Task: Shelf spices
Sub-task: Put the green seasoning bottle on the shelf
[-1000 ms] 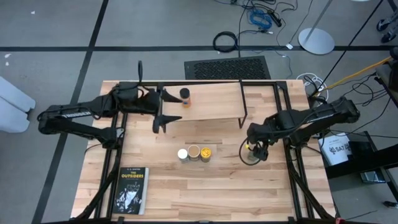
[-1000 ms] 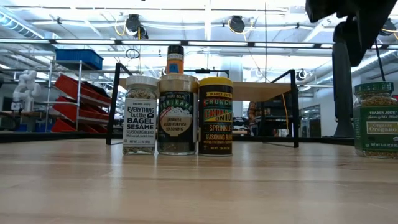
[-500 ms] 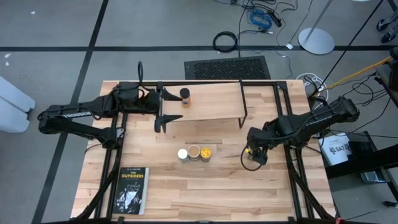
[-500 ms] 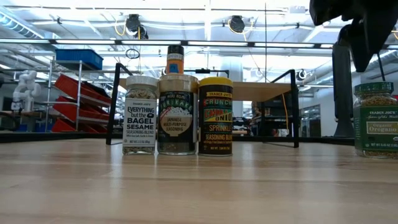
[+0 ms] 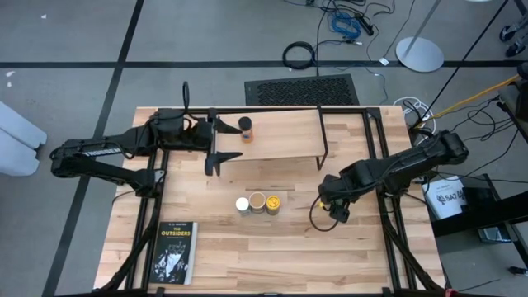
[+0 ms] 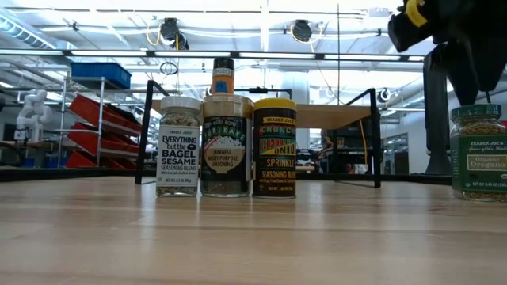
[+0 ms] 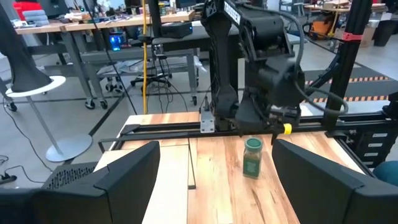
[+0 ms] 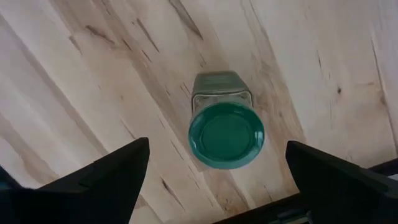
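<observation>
2 matte black jointed arms, boxy housings; the right arm (image 5: 396, 169) shows a yellow tab near its claw and a looping black cable.

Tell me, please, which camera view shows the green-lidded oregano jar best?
The right wrist view: the oregano jar sits centred below the open right hand, lid fully visible. The low view shows its label at the frame edge; the left wrist view shows it small and distant; in the high view the arm hides it.

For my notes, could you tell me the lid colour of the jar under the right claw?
Green lid, clearest in the right wrist view.
</observation>
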You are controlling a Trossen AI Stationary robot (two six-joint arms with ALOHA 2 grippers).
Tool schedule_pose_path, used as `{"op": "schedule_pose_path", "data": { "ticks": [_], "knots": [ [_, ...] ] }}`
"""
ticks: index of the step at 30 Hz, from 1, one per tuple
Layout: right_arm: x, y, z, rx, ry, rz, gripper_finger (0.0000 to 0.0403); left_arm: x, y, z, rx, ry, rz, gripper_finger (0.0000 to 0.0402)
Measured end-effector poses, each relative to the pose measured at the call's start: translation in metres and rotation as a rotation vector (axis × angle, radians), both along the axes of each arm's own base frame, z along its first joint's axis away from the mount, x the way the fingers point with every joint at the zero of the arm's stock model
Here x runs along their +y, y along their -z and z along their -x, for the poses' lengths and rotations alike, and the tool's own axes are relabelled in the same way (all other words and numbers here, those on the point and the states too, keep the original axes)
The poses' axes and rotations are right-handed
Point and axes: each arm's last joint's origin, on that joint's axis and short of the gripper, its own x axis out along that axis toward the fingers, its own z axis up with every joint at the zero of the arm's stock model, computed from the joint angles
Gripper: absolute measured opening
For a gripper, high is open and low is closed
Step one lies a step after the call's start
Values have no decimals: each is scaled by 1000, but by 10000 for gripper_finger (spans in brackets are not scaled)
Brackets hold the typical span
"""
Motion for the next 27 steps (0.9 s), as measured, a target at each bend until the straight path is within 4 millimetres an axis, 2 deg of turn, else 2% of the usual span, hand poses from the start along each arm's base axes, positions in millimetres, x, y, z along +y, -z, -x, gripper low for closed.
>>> {"op": "schedule_pose_path", "data": {
  "ticks": [10,17,27],
  "knots": [
    [4,22,-14,107,-25,35,366,0,-2,0,-22,1,-10,321],
    [6,29,-23,87,-96,23,364,0,-3,0,-30,1,-11,321],
    [5,29,-20,115,-99,28,301,0,-4,0,-42,0,-7,321]
  ]
}}
